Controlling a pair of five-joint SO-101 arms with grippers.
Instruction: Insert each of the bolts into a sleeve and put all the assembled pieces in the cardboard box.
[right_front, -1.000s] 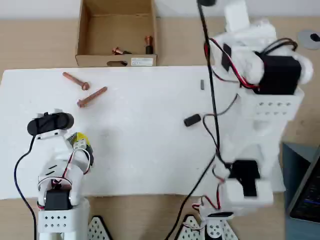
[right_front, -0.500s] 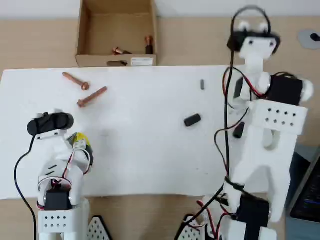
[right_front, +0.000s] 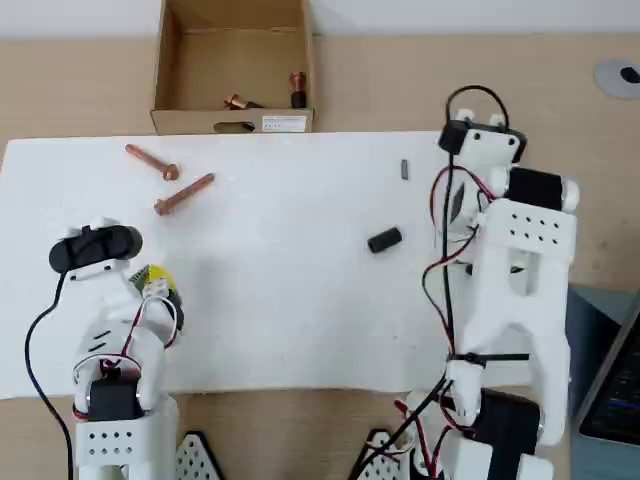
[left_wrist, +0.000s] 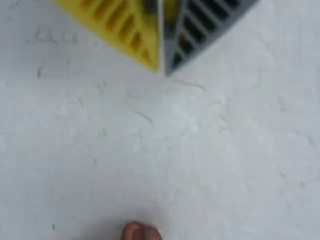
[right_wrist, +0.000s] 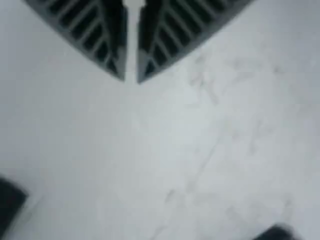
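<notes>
Nearest you, the left arm (right_front: 115, 350) sits folded low over the near-left part of the white mat (right_front: 280, 320). Its jaws are together and hold nothing: in the left wrist view the yellow finger (left_wrist: 115, 25) and the grey finger (left_wrist: 205, 25) meet at their tips just above bare mat. A coppery tip (left_wrist: 141, 233) shows at the edge of that view, probably one of the bolts.

On the other side, the right arm (right_front: 520, 280) stretches up the mat's right edge. Its jaws are all but together, with a thin slit between the dark fingers (right_wrist: 90, 30), and they grip nothing.

Farther out, one sleeve (right_front: 385, 240) lies on its side just beside the right arm, toward the middle of the mat, with its long axis running roughly across the desk (right_front: 400, 90). It is well apart from the left arm, so it looks like the right arm's pickup.

Beyond the left jaws lie the two loose bolts. The nearer bolt (right_front: 184, 194) lies on a slant, head toward the left arm and shank pointing away and to the right. The farther bolt (right_front: 152, 161) slants the other way, and their heads are close together. Both lie nearer the left arm, straight out ahead of its jaws.

A small grey piece lies close to the right arm's wrist, pointing front to back.

Farthest off, the cardboard box (right_front: 165, 70) stands past the mat's far edge, on the left arm's side, with assembled pieces (right_front: 296, 88) already inside. Two bolts and two sleeves are left to pair.
</notes>
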